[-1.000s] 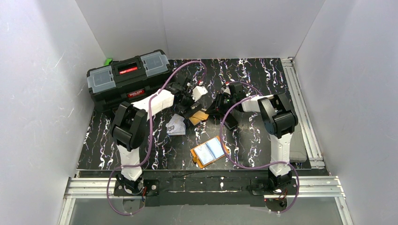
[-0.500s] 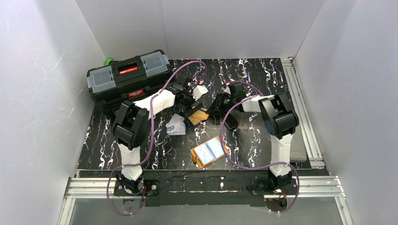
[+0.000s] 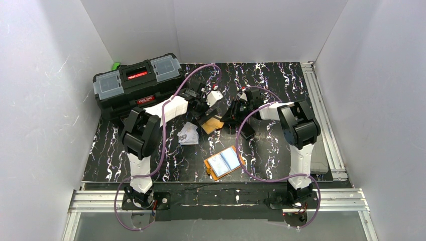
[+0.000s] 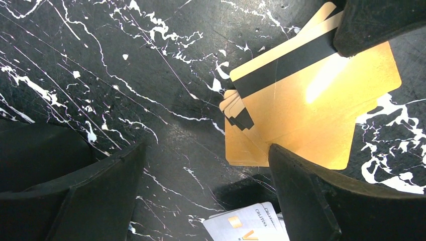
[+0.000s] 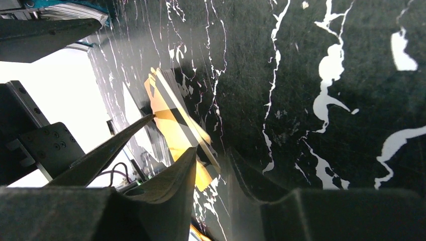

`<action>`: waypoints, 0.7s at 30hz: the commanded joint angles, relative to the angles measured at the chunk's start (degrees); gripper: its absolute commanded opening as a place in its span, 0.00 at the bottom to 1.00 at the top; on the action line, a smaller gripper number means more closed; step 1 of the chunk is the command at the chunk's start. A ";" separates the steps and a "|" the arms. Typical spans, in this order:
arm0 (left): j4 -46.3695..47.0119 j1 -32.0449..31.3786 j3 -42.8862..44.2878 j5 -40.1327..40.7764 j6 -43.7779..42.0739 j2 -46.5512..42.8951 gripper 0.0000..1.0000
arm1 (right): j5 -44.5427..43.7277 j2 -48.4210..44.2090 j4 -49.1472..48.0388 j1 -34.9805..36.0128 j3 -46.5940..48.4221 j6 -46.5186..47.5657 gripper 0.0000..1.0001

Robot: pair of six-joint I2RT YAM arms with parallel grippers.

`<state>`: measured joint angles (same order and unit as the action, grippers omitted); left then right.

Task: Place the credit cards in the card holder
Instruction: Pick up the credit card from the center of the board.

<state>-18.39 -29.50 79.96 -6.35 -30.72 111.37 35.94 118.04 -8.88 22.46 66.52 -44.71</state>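
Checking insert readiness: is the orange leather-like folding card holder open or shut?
Open: the card holder lies spread flat on the black marbled table, bluish sleeves facing up.

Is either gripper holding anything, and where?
Left gripper: nothing, open over the orange cards. Right gripper touches the top card at its striped end; grip cannot be told.

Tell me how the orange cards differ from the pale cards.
The orange cards are plain with a dark stripe; the pale cards are white and printed. The orange cards lie farther back on the table; the pale cards sit nearer the front, to their left. Both are thin, loosely fanned, and outside the open card holder.
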 commanded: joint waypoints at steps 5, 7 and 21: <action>-0.83 0.05 0.88 1.06 -0.12 1.70 0.85 | -1.24 -4.60 3.29 -0.51 -1.67 2.76 0.48; -0.88 0.03 0.64 1.08 -0.36 1.56 0.84 | -1.31 -5.00 3.48 -0.56 -1.98 2.66 0.48; -1.30 0.05 -0.97 1.25 -1.03 0.51 0.84 | -0.52 -6.01 0.42 -1.71 -3.16 0.66 0.34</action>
<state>-17.93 -29.50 80.44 -6.00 -30.92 112.03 34.65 114.69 -6.02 21.39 63.48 -43.40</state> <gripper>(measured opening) 0.839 0.346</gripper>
